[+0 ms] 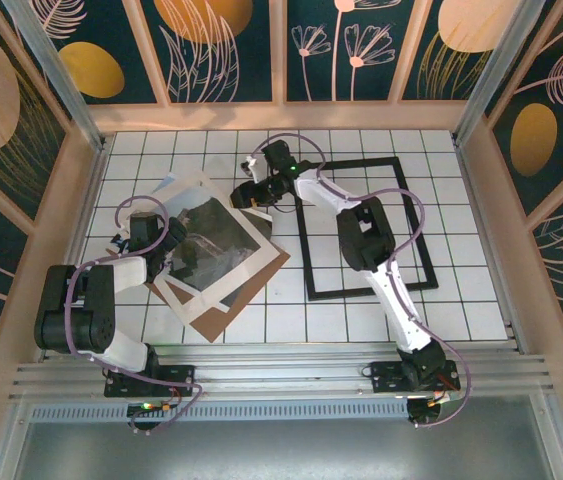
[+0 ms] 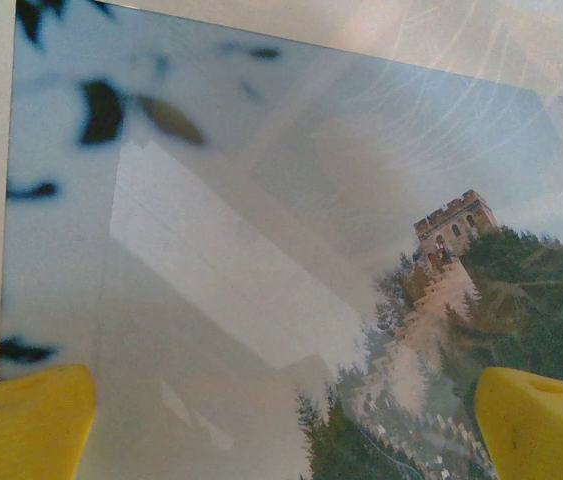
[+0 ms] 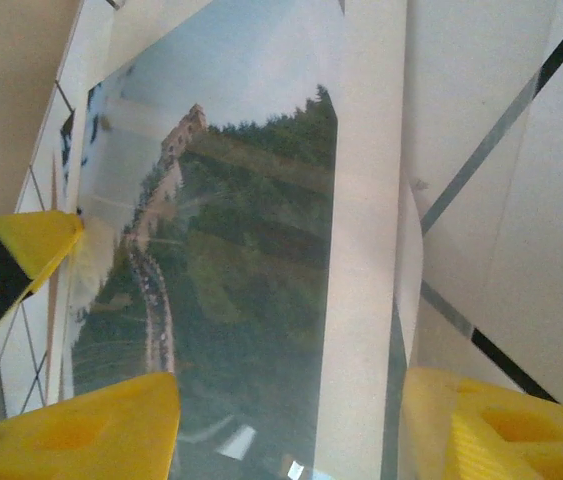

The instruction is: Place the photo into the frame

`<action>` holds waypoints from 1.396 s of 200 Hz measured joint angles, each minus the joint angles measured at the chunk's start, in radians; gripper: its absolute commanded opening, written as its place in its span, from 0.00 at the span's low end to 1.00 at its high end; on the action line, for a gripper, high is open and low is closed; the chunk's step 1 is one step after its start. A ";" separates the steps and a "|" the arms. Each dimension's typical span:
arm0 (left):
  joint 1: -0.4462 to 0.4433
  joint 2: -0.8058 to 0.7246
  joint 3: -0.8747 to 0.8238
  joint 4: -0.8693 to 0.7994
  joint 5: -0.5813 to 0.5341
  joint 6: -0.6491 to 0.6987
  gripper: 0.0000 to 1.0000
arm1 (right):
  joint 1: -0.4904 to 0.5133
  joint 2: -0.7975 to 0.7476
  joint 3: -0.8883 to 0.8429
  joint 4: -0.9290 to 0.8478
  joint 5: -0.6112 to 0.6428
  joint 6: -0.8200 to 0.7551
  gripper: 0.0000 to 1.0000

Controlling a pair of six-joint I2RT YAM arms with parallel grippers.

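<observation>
In the top external view the photo (image 1: 211,240) lies left of centre inside its white mat border (image 1: 199,302), on a brown backing board (image 1: 246,300). The stack sits askew to the tile grid, with the pale sky end towards the upper left and the dark hills towards the lower right. The black frame (image 1: 305,250) lies apart to its right, long axis running top to bottom, with the right arm crossing over it.

The wrist views add detail. The left wrist view shows a stone tower (image 2: 451,225) above green slopes, with glare across the sky. The left gripper (image 2: 281,430) is spread wide above the print.

The right gripper (image 3: 291,420) has its jaws partway apart, straddling the mat's inner edge. I cannot tell whether they touch it.

The table (image 1: 461,300) is white tile with dark joints, walled by dark floral panels (image 1: 231,40).
</observation>
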 measured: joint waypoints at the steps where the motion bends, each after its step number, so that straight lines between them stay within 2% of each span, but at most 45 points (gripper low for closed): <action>1: 0.000 0.000 0.000 0.000 0.000 0.000 0.97 | 0.000 0.001 0.002 -0.001 0.000 -0.002 0.64; 48: 0.000 0.000 0.000 0.000 0.001 0.000 0.97 | 0.010 0.035 0.069 -0.053 0.058 -0.074 0.70; 108: 0.000 0.000 0.000 0.000 0.001 0.000 0.97 | 0.023 0.070 0.134 -0.055 0.100 -0.113 0.68; 132: 0.000 0.000 0.000 0.000 0.001 0.000 0.97 | 0.024 0.074 0.141 -0.053 0.110 -0.113 0.57; 157: 0.000 0.000 0.000 0.001 0.003 0.000 0.97 | 0.024 0.075 0.148 -0.051 0.114 -0.088 0.35; 204: 0.000 0.000 0.000 0.008 0.028 0.000 0.97 | 0.027 0.075 0.158 -0.067 0.126 -0.035 0.01; 240: -0.001 -0.037 0.000 -0.014 0.082 -0.013 0.97 | 0.027 0.045 0.108 -0.071 0.144 -0.010 0.00; 279: -0.001 -0.242 -0.010 -0.020 0.174 -0.058 0.97 | 0.004 -0.217 -0.278 0.040 0.101 0.036 0.00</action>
